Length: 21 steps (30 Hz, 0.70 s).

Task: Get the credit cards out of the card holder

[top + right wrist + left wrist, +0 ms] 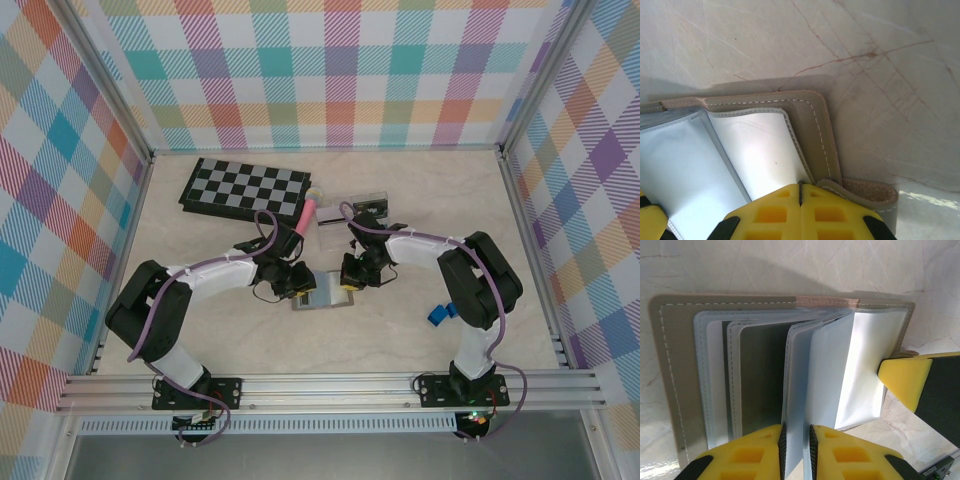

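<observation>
L claw [796,446] round card holder [675,370] sleeve [796,390]

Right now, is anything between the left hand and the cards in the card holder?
Yes. The left hand is open around one clear sleeve at its edge; what looks like a dark card sits inside another sleeve of the open card holder.
</observation>
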Available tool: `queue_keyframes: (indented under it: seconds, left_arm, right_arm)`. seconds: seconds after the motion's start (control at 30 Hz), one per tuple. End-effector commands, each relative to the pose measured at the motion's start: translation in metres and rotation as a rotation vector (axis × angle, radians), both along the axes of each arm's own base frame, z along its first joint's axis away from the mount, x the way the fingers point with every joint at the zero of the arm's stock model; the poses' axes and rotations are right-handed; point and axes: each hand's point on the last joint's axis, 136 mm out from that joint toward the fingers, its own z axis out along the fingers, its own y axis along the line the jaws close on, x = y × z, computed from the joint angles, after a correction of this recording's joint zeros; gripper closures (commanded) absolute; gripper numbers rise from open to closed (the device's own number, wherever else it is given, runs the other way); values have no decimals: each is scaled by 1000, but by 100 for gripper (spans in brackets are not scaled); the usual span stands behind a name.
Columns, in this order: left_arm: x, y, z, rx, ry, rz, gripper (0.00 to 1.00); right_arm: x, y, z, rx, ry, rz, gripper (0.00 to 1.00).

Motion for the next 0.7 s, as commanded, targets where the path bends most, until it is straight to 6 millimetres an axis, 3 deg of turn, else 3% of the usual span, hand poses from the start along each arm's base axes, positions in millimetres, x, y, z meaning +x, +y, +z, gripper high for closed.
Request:
queue_keyframes:
  seconds: [0.0,0.67]
  left_arm:
    - [2,-14,17,-92,-29,-38,78]
    - [4,-35,32,-208,-73,-93,71]
  right_arm:
    - [-9,-8,-18,-57,57,-8,99]
    - [-9,-7,-17,-53,60,-9,99]
